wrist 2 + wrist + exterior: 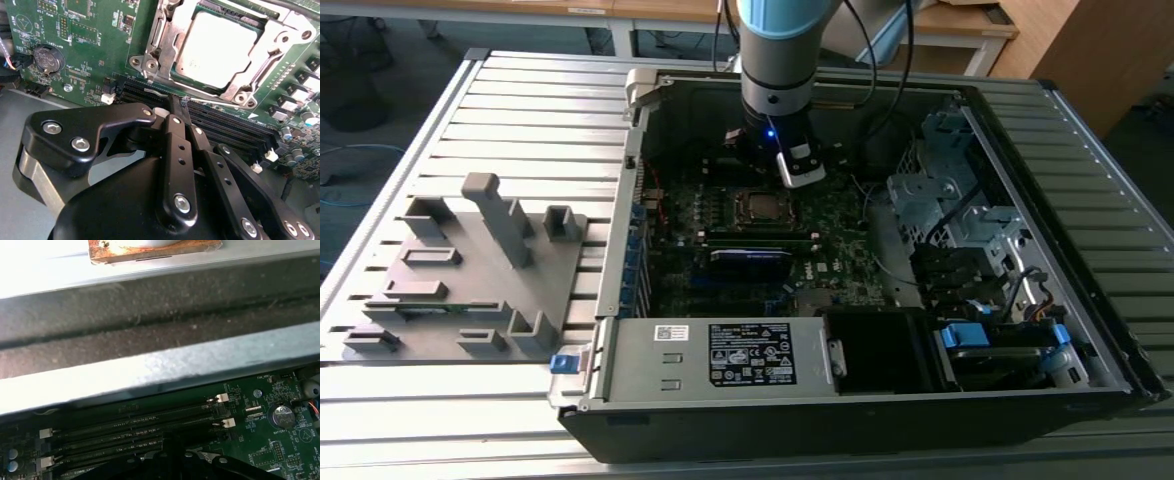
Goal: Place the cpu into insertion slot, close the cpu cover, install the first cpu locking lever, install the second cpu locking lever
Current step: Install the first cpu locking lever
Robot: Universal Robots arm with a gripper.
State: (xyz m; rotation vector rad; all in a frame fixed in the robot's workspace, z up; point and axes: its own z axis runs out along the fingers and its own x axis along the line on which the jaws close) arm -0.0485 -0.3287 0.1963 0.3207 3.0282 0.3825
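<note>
The cpu (220,47) lies flat in the slot (143,62), its silver top showing through the cover (250,82), which is down over it. It looks light, thin, stiff and fragile, best held by its edges. The end effector (180,102) hovers just beside, over the memory slots (235,122), fingers pinched narrow and empty.

Black screw-studded fingers (177,150), blue-grey arm (781,45)

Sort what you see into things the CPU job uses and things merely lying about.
Job in hand:
cpu
cpu cover
gripper

Lying about:
grey fixture block
coin battery
memory slots
power supply
</note>
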